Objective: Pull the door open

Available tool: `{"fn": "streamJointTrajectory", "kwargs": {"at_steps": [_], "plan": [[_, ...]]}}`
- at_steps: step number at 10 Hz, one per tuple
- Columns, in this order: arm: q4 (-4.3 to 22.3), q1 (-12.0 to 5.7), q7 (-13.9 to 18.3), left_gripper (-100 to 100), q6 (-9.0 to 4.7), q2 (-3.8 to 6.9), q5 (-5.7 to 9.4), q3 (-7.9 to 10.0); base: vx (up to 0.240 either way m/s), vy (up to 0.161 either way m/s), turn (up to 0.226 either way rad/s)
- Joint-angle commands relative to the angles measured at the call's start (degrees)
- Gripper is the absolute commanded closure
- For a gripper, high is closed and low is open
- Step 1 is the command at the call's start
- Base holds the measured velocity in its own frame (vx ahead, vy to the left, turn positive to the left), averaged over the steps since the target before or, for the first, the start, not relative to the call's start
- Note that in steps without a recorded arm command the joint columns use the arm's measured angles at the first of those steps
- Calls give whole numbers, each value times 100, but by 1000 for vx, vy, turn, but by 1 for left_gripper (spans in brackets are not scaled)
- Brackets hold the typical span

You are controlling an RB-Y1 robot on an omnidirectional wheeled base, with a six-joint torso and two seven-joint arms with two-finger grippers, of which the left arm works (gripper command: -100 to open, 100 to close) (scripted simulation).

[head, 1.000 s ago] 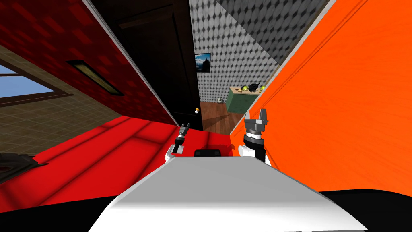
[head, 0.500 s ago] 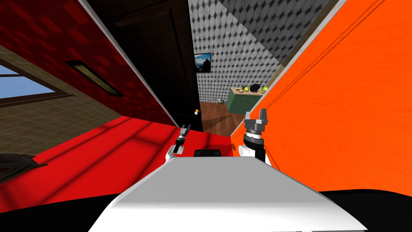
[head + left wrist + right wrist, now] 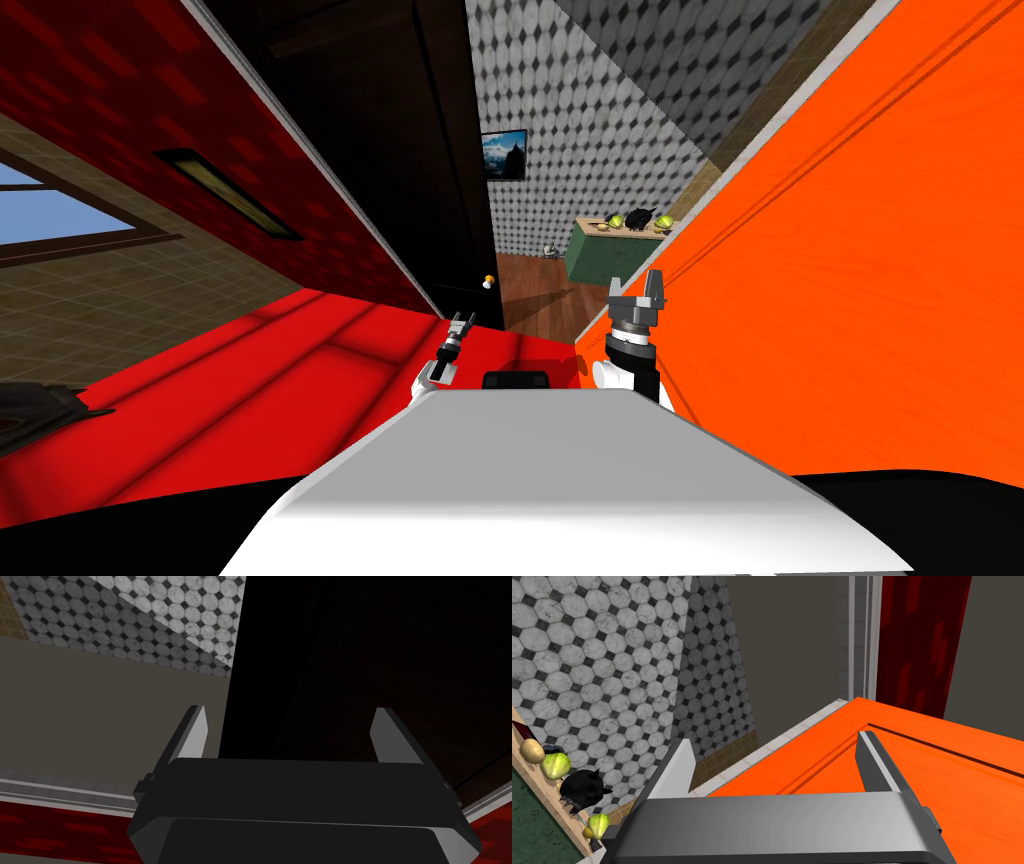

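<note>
Green counter (image 3: 596,258) with pale wooden top: in a row along it lie a potato (image 3: 532,750), a yellow-green fruit (image 3: 556,765), a black cat-like figure (image 3: 584,790), and a second yellow-green fruit (image 3: 597,823) towards one end.

Cabinet (image 3: 598,256) seemingly stands beyond, between door (image 3: 380,150) and panel (image 3: 850,300).

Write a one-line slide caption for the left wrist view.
Left gripper, fingers open, faces the edge of the dark door, with a tiled wall beyond.
</note>
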Motion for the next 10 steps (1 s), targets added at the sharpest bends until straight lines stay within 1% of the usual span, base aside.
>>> {"fn": "streamJointTrajectory", "kwargs": {"at_steps": [1, 5, 8, 10], "plan": [[263, -93, -149, -100, -95, 24, -43, 3, 95, -11, 17], [708, -253, -436, -100, -223, 70, -141, -4, 97, -23, 14], [1270, -455, -800, -100, -386, 126, -266, -14, 154, -28, 25], [1541, -552, -974, -100, -464, 153, -326, -18, 175, -44, 20]]}}
